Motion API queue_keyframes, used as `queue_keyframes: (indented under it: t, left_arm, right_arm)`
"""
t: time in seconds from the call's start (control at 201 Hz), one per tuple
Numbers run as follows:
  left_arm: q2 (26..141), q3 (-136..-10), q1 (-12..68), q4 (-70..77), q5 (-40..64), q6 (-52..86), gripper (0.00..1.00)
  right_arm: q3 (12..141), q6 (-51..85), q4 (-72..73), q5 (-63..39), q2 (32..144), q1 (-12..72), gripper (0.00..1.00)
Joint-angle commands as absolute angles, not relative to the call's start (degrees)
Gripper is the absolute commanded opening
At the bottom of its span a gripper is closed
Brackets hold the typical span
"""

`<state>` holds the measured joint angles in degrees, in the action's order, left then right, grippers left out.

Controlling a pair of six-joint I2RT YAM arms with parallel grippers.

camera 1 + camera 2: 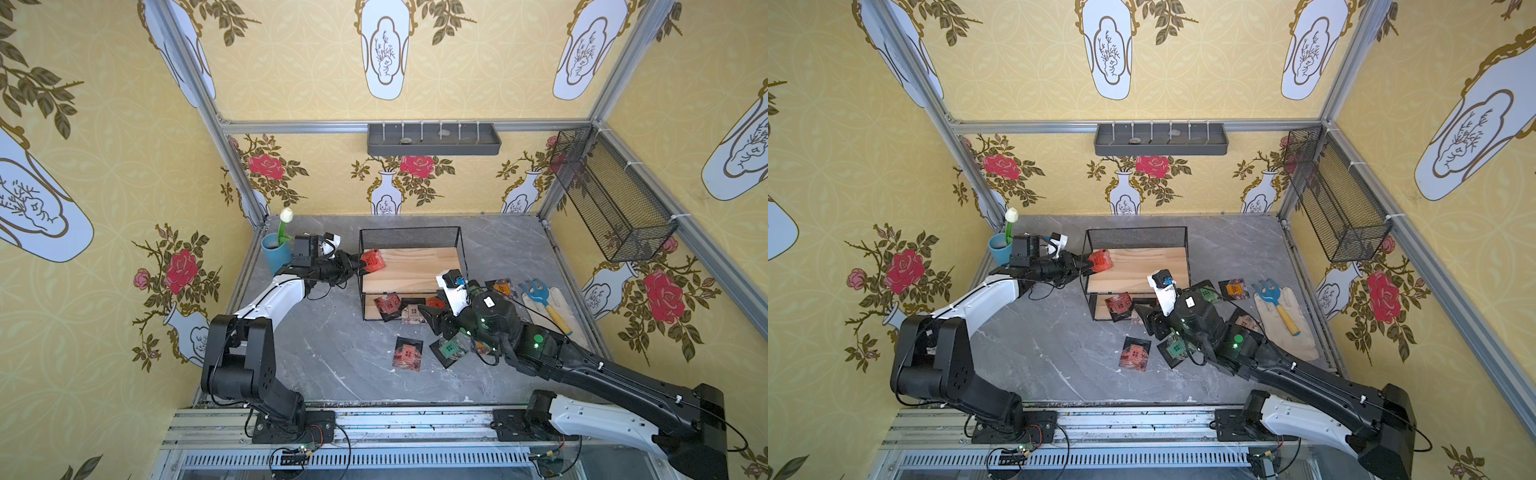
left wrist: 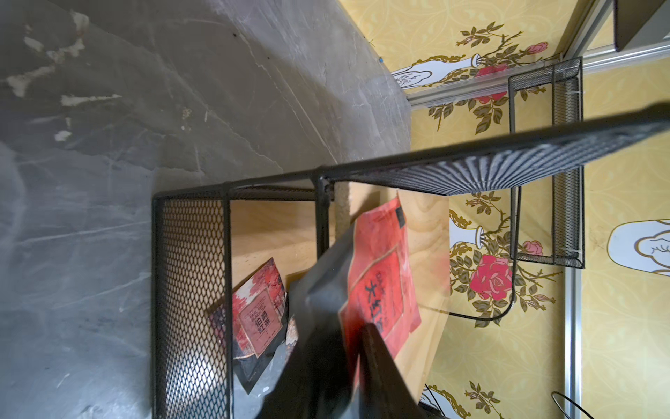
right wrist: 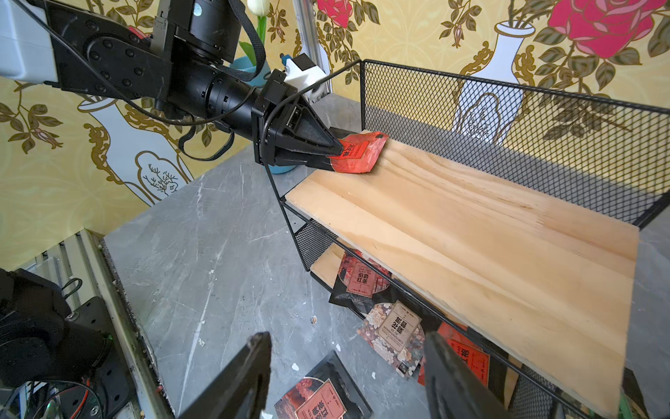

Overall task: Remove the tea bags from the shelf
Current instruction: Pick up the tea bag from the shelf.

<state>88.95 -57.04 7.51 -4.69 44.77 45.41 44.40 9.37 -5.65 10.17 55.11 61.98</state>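
Red tea bag [image 1: 372,261]: my left tool [image 1: 360,266] is pinching it at the shelf's [image 1: 409,239] left end; my right tool [image 1: 430,318] is hanging open.

The table [image 1: 332,365] is grey, veined pale like marble. The shelf [image 1: 409,239] pairs black wire mesh with light wooden boards. At its nine o'clock end, the red tea bag [image 1: 372,261] carries black print. At the table's ten o'clock, a blue cup [image 1: 270,253] holds a white tulip [image 1: 286,215]. The walls [image 1: 316,83] are yellow with red roses.
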Motion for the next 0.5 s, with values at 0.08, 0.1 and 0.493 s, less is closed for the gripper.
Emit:
queue_keyframes:
  t: [0.08,0.1,0.493]
  left_arm:
    - [89.03,-56.52,7.38,-2.21,45.07,43.68,0.29]
    - [89.03,-56.51,7.38,-2.20,45.03,43.66,0.32]
    - [87.03,-54.94,6.17,-2.56,44.74,43.60,0.16]
  right_arm:
    - [45.08,9.45,-2.55,9.67,55.29,62.09,0.70]
    - [45.05,9.45,-2.57,9.67,55.35,62.10,0.70]
    - [45.64,9.09,-2.02,8.72,56.24,62.09,0.70]
